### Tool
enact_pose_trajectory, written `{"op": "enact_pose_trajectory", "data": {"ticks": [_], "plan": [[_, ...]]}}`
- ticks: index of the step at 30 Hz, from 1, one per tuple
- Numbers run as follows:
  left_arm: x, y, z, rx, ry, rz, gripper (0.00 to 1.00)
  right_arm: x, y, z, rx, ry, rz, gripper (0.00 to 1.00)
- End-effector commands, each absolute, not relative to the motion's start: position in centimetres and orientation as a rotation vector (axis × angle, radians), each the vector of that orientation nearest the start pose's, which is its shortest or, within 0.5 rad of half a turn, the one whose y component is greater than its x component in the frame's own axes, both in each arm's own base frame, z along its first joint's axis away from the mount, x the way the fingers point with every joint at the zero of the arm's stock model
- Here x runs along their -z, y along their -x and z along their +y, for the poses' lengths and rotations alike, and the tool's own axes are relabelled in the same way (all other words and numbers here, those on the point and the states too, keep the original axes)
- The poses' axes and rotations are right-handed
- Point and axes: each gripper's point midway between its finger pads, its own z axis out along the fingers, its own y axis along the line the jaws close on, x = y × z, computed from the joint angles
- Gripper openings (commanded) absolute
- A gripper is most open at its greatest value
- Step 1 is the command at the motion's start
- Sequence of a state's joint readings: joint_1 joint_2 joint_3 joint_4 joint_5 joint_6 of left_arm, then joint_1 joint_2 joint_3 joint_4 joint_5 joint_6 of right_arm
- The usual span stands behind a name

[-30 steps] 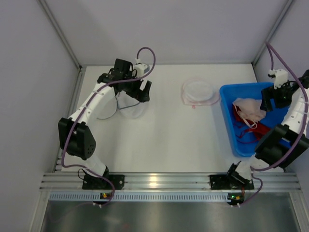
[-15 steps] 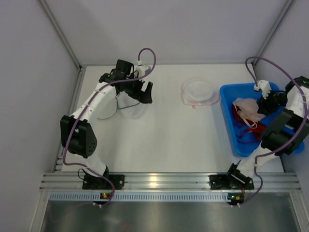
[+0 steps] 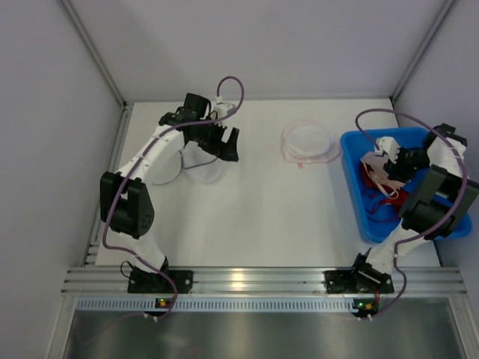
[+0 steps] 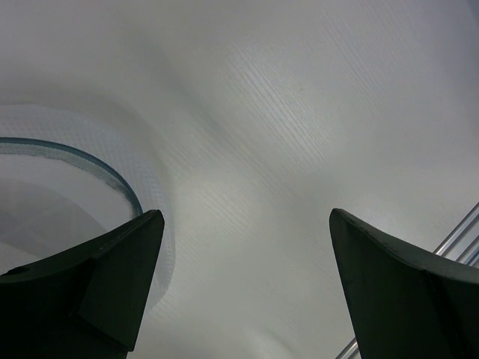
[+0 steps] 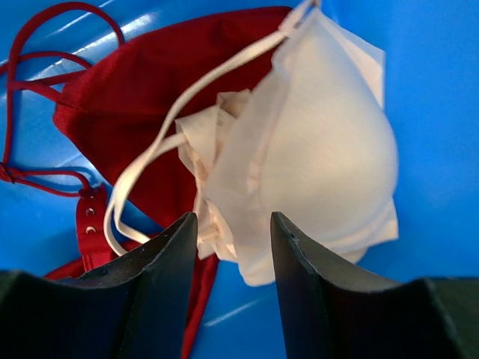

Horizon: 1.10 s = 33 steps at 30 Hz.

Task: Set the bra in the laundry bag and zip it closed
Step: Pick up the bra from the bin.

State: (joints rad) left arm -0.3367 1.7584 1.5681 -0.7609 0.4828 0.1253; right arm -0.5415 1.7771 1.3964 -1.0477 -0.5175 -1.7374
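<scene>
Early days: the cream bra (image 5: 322, 149), in the blue bin (image 5: 434, 90), is straddled by the right hand (image 5: 233, 221), but a real grip can't be told. The laundry bag (image 4: 67, 161) is left lying just under the wide-open left hand (image 4: 245, 215); nothing's bagged or zipped.

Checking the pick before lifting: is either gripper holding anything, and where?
Left gripper holds nothing. Right gripper straddles the cream bra at its lower edge; whether it grips cannot be told.
</scene>
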Motion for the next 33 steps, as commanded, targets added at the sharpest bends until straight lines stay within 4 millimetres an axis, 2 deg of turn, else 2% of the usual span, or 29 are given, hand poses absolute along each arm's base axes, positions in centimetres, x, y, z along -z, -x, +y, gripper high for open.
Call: {"op": "enact_pose_trajectory", "data": {"ticks": [1,7,13,15,16,19,22,25,26,28,29,33], "plan": [[-18.6,-38.2,-22.0,0.725,-0.766,2.332,0.98,-10.2,-35.6,-14.2,0.001,1.585,2.033,0.45],[-18.1,-38.5,-21.6,0.746,-0.733,2.354,0.98,-9.6,-36.2,-13.6,0.01,1.562,2.02,0.44],[-17.6,-38.9,-21.2,0.76,-0.694,2.377,0.98,-9.8,-38.0,-14.3,0.086,1.517,2.01,0.34],[-17.3,-39.1,-21.1,0.761,-0.684,2.386,0.98,-9.8,-38.5,-14.6,0.114,1.514,2.004,0.27],[-17.4,-39.2,-21.1,0.76,-0.68,2.388,0.98,-9.8,-38.6,-14.6,0.117,1.511,2.003,0.19],[-17.2,-39.3,-21.0,0.763,-0.671,2.393,0.98,-10.5,-39.1,-14.8,0.134,1.501,1.998,0.03],[-17.4,-39.3,-20.9,0.76,-0.669,2.391,0.98,-12.0,-39.2,-14.8,0.138,1.468,2.003,0.0],[-17.5,-39.2,-20.6,0.749,-0.662,2.395,0.98,-14.6,-39.5,-14.8,0.135,1.408,2.001,0.0],[-17.5,-39.2,-20.5,0.749,-0.656,2.398,0.98,-16.4,-40.1,-14.9,0.153,1.385,1.973,0.0],[-17.8,-39.3,-19.9,0.727,-0.641,2.395,0.98,-18.3,-39.8,-14.7,0.142,1.339,1.973,0.0],[-17.9,-39.4,-19.7,0.717,-0.628,2.395,0.98,-20.0,-40.2,-14.6,0.153,1.321,1.941,0.0],[-18.5,-39.6,-18.4,0.693,-0.582,2.391,0.98,-24.6,-39.3,-13.6,0.178,1.277,1.884,0.0]]}}
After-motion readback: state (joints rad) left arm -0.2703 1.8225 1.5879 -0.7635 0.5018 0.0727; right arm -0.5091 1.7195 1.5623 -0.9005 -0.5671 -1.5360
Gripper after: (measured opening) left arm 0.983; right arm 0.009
